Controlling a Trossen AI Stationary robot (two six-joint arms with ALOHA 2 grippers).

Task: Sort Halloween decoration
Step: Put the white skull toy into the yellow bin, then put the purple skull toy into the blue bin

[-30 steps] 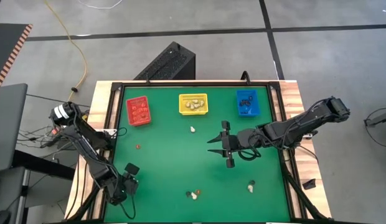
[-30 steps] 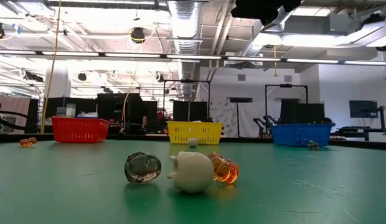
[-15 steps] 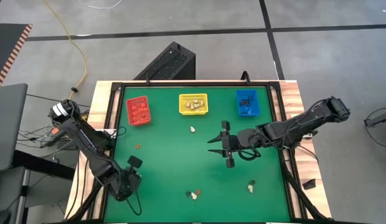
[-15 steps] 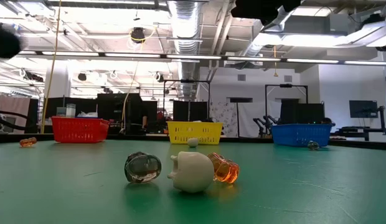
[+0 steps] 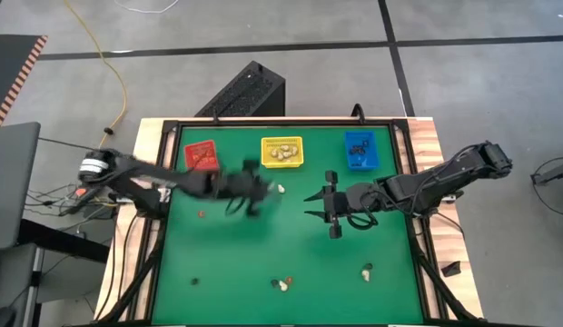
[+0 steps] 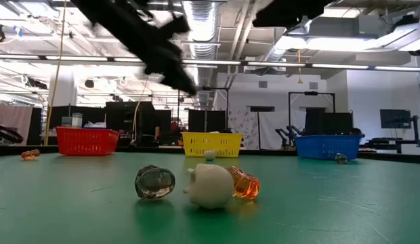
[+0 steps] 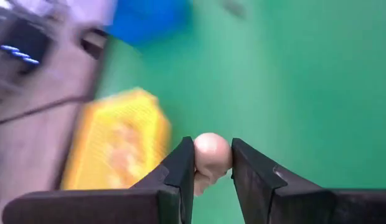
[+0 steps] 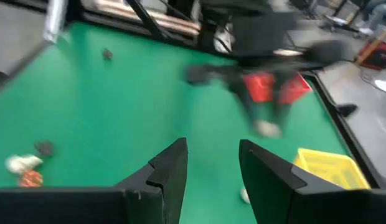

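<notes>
My left gripper [image 5: 254, 193] hangs blurred over the table's middle, just short of the yellow bin [image 5: 281, 152], shut on a cream-white Halloween decoration [image 7: 211, 155]. Over the right half, my right gripper [image 5: 320, 205] stands open and level with nothing between its fingers [image 8: 174, 168]. Other Halloween decorations lie on the green mat: a cream one [image 5: 281, 189] before the yellow bin, a brown one [image 5: 200, 214], a small cluster [image 5: 281, 284] near the front edge, and a cream one [image 5: 366, 270]. The low view shows that cluster as a dark one [image 6: 154, 183], a cream one [image 6: 208, 186] and an orange one [image 6: 244, 184]. My left gripper pinches the cream-white decoration's rounded upper part [image 7: 205, 149] between its two fingertips, one finger on each side. The decoration is lifted clear of the mat, its lower part hanging a little below the fingertips.
The red bin [image 5: 202, 156], yellow bin and blue bin [image 5: 360, 150] stand in a row along the far edge, each holding small pieces. A raised black frame [image 5: 172, 127] borders the mat. Free mat lies between the two grippers and along the near left.
My left arm has swung fast from the table's near left corner up and across toward the middle, before the yellow bin, turning as it went and carrying the cream decoration. My right arm has kept still.
</notes>
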